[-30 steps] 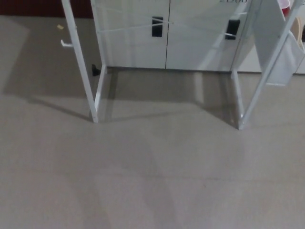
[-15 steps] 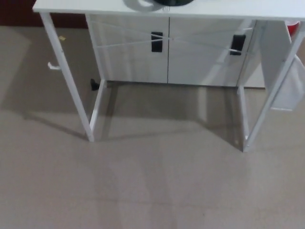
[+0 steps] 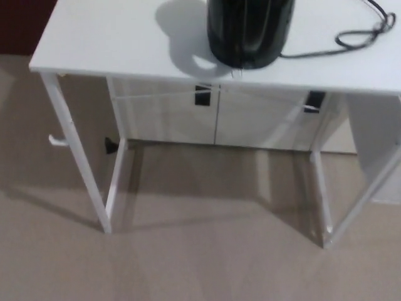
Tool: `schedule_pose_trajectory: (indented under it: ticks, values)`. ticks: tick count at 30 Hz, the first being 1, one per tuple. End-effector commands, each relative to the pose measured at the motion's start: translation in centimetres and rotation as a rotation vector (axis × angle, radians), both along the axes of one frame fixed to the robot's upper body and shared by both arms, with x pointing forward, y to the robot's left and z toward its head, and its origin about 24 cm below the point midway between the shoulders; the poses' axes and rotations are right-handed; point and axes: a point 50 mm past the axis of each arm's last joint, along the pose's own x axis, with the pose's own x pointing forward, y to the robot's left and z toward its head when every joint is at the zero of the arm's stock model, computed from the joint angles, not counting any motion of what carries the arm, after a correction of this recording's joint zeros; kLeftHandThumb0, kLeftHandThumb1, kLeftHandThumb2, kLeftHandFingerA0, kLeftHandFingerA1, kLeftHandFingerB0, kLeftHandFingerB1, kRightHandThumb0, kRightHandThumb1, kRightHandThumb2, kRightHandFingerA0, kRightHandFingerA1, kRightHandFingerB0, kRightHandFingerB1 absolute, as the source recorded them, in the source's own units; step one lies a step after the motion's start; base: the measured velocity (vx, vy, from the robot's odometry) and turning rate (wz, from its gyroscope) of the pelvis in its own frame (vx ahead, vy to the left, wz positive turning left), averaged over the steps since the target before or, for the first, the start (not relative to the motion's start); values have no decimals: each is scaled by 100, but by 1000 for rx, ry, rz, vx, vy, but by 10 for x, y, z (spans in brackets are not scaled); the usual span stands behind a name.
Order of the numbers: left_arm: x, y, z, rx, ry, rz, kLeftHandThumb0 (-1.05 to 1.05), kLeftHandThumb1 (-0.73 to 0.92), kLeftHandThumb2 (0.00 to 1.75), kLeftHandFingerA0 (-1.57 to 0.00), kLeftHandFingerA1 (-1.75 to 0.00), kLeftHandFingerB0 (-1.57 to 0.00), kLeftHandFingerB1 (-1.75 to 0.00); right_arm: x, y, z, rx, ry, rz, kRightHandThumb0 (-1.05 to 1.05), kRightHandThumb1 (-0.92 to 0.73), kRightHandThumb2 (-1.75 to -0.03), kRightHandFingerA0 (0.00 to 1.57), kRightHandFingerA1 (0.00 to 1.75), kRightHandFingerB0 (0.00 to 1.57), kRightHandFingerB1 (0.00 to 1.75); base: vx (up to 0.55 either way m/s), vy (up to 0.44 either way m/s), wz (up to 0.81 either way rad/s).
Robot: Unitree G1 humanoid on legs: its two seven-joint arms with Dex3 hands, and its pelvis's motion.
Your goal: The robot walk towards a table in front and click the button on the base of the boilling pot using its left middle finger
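View: the whole picture is sliding downward compared with a second ago, so you are watching the head camera tilting up or closing in, not the furniture moving.
Desk: the white flat-topped desk with thin white metal legs [image 3: 106,44] is now filling the upper half of the frame, where only its legs were showing before.
Pot: the glossy black rounded boiling pot [image 3: 249,31] is coming into sight at 12 o'clock, sitting on the desk near its front edge; its top is cut off by the frame.
Cord: a black power cord [image 3: 360,32] is trailing from the pot toward 2 o'clock.
Button: you cannot make it out on the base yet.
Hands: neither hand is showing, so the fingers' state cannot be told.
Meaning: the approach is progressing, and reaching is probably coming next.
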Motion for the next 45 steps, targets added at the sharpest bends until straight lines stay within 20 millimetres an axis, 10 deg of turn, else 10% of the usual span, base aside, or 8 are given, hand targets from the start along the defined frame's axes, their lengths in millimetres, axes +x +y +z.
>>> schedule_pose_trajectory:
  ticks: [1, 45]
  values:
    - [7, -4, -3, 8, 1, -5, -21, 45, 57, -52, -46, -45, -38, 5, -16, 7, -62, -7, 0, -10, -47, -54, 54, 51, 40, 42, 497, -134, 29]
    - [10, -1, 1, 79, -19, -32, -27, 43, 59, -63, -51, -47, -41, 29, -8, 12, -82, -27, 65, -8, -50, -54, 56, 49, 40, 41, 223, 11, -5]
